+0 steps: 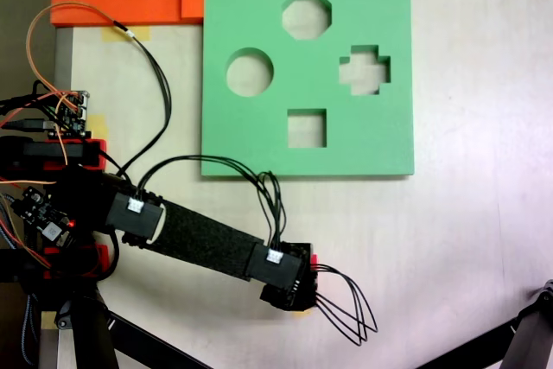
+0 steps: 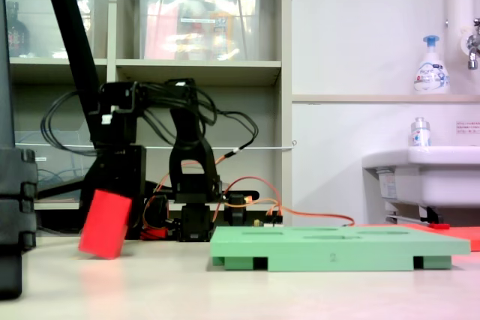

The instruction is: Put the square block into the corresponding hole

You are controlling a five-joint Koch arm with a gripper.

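One red cube point(image 2: 105, 224) hangs tilted in the gripper's point(image 2: 111, 207) clench above the table point(image 2: 225, 290), well apart from the green board's point(image 2: 337, 246) square hole point(image 1: 307, 128).

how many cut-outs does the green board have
4. On the green board in the fixed view from above: an octagonal cut-out at the top, a round one on the left, a cross-shaped one on the right, the square hole lowest.
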